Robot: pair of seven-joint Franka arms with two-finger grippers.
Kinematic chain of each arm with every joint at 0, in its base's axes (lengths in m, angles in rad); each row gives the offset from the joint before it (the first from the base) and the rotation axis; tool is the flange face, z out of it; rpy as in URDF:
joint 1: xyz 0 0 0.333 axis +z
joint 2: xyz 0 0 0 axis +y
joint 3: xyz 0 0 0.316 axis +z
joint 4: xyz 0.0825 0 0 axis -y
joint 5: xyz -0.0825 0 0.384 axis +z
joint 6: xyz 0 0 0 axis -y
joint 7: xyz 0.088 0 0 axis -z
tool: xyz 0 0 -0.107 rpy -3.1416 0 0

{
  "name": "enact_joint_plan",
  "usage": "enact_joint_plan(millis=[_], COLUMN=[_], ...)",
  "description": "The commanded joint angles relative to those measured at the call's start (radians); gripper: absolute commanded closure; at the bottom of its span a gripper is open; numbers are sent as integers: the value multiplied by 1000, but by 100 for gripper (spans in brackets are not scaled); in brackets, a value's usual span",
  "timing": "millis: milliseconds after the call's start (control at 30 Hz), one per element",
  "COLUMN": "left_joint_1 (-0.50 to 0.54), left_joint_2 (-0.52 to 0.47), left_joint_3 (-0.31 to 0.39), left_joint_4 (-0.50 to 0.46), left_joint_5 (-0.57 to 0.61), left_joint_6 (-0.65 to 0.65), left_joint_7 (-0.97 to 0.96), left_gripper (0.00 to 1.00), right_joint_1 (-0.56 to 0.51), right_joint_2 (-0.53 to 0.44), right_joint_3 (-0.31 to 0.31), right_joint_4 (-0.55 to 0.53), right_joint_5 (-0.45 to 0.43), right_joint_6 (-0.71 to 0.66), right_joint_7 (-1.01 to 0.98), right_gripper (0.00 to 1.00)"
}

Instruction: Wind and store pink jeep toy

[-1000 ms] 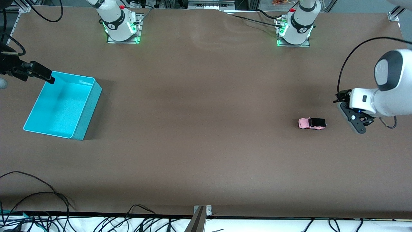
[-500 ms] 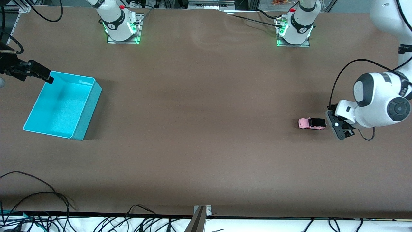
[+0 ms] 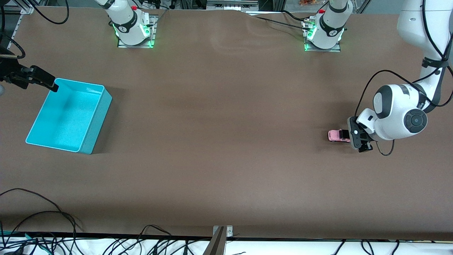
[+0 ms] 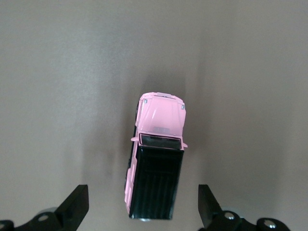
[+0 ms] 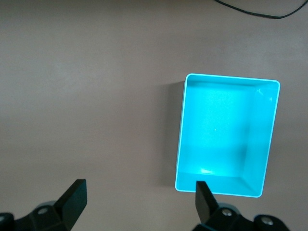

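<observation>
No legible text, labels, brand marks, numbers or signs on any surface in the three views; small marks on the arm bases cannot be read.

The small pink jeep toy point(image 4: 156, 163) under my wrist looks like smooth, glossy plastic, its ribbed black roof a duller sheen. The brown table surface point(image 3: 226, 141) is matt and faintly grainy, perhaps a paper or vinyl sheet. The turquoise rectangular bin point(image 5: 192, 144) appears to be smooth plastic with a finely speckled floor.
</observation>
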Motion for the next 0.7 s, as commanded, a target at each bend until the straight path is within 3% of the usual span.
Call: enact_joint_plan(millis=[0, 500, 600, 667], left_joint_1=[2, 13, 11, 11], left_joint_2=[20, 34, 32, 34], left_joint_3=[-4, -14, -20, -25], left_joint_4=[-4, -65, -68, -68], left_joint_5=[13, 4, 4, 4], left_joint_6=[29, 110, 110, 110], left_joint_7=[92, 166, 166, 166], left_gripper=[0, 2, 12, 28], right_joint_1=[0, 0, 1, 0], right_joint_2=[-1, -1, -1, -1], right_joint_3=[1, 1, 1, 1], right_joint_4=[16, 16, 16, 16], right_joint_5=[4, 4, 4, 4], right_joint_6=[-3, -3, -3, -3], right_joint_7=[2, 2, 2, 2], right_gripper=[0, 0, 0, 0])
